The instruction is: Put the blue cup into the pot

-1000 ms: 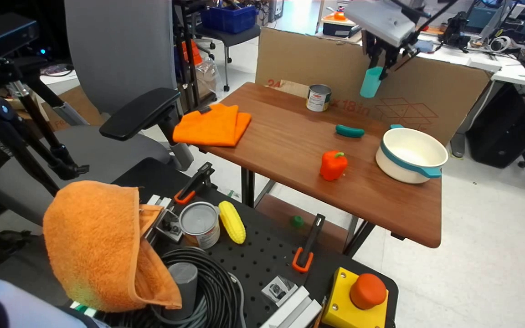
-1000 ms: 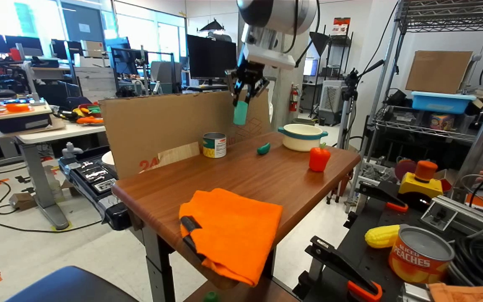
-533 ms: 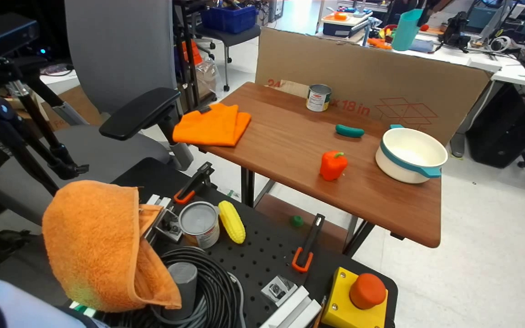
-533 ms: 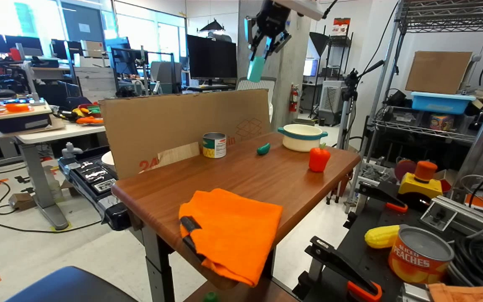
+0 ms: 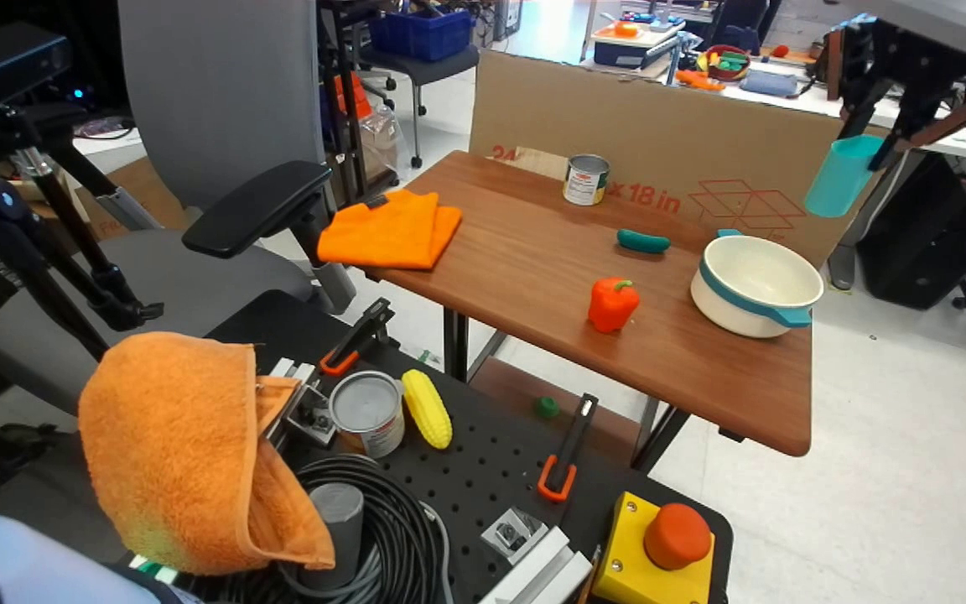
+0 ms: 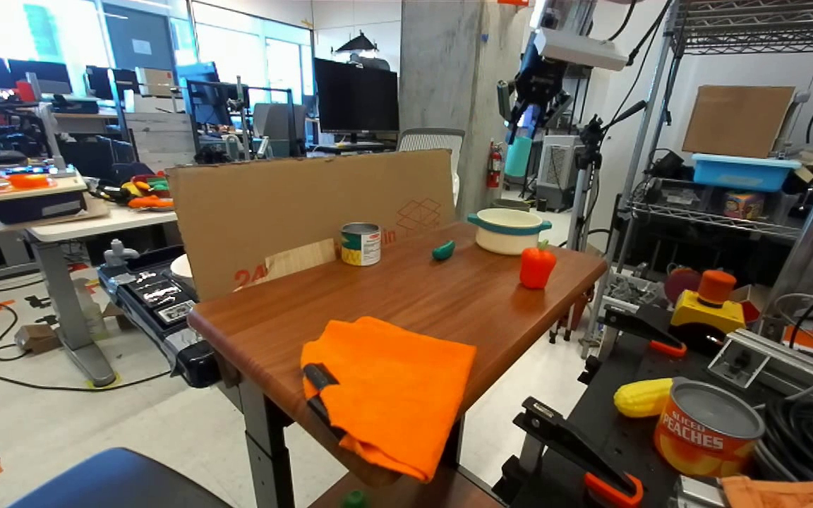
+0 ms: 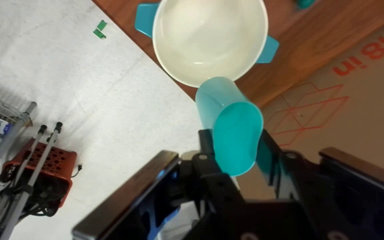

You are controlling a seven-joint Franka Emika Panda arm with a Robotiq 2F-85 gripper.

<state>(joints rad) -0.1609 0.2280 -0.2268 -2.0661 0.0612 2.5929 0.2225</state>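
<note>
The blue cup (image 5: 840,178) is a teal plastic cup, also seen in an exterior view (image 6: 518,156) and in the wrist view (image 7: 236,140). My gripper (image 5: 869,144) is shut on its rim end, and the cup's mouth looks squeezed in the wrist view. The cup hangs tilted in the air, with its closed end away from the gripper. The pot (image 5: 730,306) is cream-white with teal handles and stands at the table's end, also in an exterior view (image 6: 505,242). In the wrist view the pot (image 7: 208,36) looks empty, and the cup's closed end overlaps its near rim.
An orange-red pepper (image 5: 614,305) and a small green vegetable (image 5: 643,242) stand near the pot on the wooden table (image 5: 525,243). A can (image 5: 586,180) and an orange cloth (image 5: 386,231) lie farther off. A cardboard sheet (image 5: 659,126) stands upright along the back edge.
My gripper has carried the cup up from beside the cardboard, then across toward the pot's end of the table and lower again. The pot and the other table objects have not moved.
</note>
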